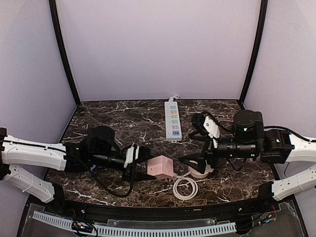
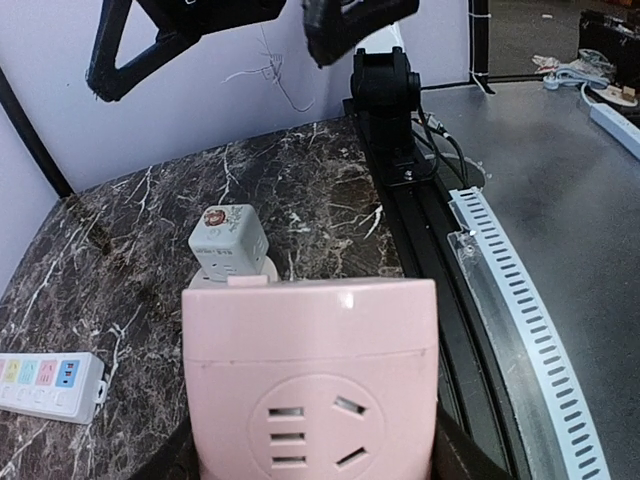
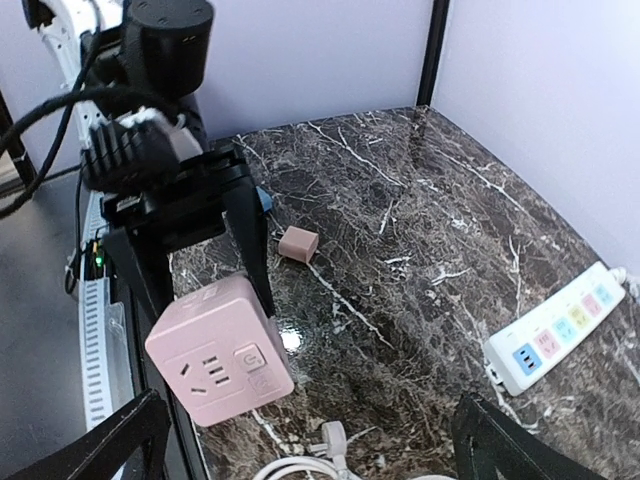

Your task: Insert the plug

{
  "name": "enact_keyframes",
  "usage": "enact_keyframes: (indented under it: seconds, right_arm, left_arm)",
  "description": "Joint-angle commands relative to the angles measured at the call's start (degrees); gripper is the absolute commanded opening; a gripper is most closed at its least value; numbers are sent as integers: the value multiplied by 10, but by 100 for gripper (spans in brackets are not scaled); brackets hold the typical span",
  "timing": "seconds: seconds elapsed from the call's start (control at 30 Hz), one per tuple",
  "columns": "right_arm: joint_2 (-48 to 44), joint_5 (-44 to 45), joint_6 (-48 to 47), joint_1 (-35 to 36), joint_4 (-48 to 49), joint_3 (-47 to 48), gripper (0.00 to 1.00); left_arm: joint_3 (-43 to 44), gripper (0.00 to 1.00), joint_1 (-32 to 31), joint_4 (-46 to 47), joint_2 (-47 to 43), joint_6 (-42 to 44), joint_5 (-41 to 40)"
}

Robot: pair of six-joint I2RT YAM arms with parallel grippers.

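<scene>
My left gripper (image 1: 143, 160) is shut on a pink cube socket (image 1: 162, 167); the cube fills the bottom of the left wrist view (image 2: 310, 380) with a dark finger on each side, and its three-pin face shows in the right wrist view (image 3: 220, 350). A white plug (image 3: 335, 440) on a coiled white cable (image 1: 185, 187) lies on the marble just in front of the cube. My right gripper (image 1: 193, 160) hangs open and empty to the right of the cube, above the cable; its fingertips (image 3: 95, 445) stand wide apart.
A white power strip (image 1: 173, 120) with coloured sockets lies at the back centre. A white cube socket (image 2: 228, 243) stands right of the pink one, under my right gripper. A small brown block (image 3: 298, 243) lies by my left fingers. A slotted rail (image 1: 148, 228) lines the near edge.
</scene>
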Motion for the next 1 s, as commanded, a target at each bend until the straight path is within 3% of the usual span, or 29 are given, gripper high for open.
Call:
enact_keyframes:
  seconds: [0.0,0.37,0.6,0.97]
  right_arm:
    - [-4,-20,-158,5,26,-1,98]
    - [-26,-77,-501,47,72,-72,99]
    - [11,-60,-555,73,57,-43,99]
    - [46,-46,-569,113,47,-10,99]
  left_arm:
    - [18,7,28,-17,-22,-49,117]
    - [65,8,80,-36,6,-138,308]
    - [96,8,82,-23,51,-204,407]
    - [132,8,82,-36,111,-248,438]
